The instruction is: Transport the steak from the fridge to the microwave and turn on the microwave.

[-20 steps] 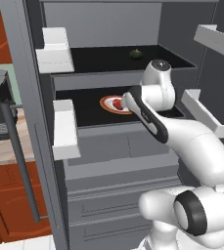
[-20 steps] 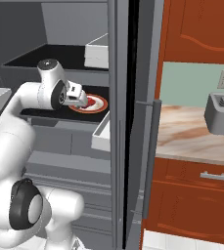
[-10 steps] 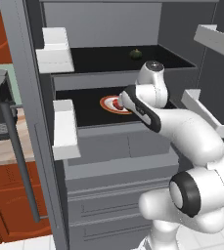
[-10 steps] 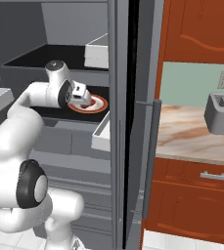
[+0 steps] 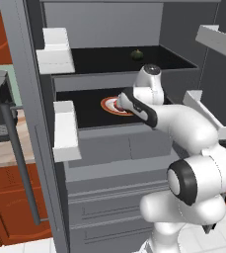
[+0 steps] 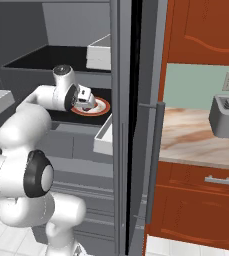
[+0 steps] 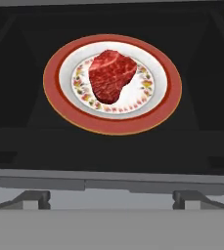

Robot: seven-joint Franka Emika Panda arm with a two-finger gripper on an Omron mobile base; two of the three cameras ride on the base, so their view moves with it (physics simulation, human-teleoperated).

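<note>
The steak (image 7: 111,74), a red oval lump, lies on a white plate with a red rim (image 7: 55,93) on the fridge's (image 5: 109,148) lower black shelf. In the hand view it sits straight ahead, beyond the shelf's front edge. My gripper (image 7: 112,197) is open, its fingertips (image 7: 33,197) spread wide and nothing between them. In the left base view the gripper (image 5: 120,102) hovers in front of the plate (image 5: 107,104) and hides most of the meat. The right base view has the gripper (image 6: 87,103) short of the plate (image 6: 102,106). The microwave is out of view.
A small dark green round item (image 5: 137,54) rests on the upper shelf. White door bins (image 5: 65,129) hang on the open left door, whose long dark bar handle (image 5: 18,153) slants down. Grey drawers (image 5: 114,207) sit below the shelves. A toaster (image 6: 227,116) stands on the counter to the right.
The arm has stretched deeper into the fridge, carrying the hand forward towards the plate's near edge. The jaws have stayed wide apart; plate and steak have not moved.
</note>
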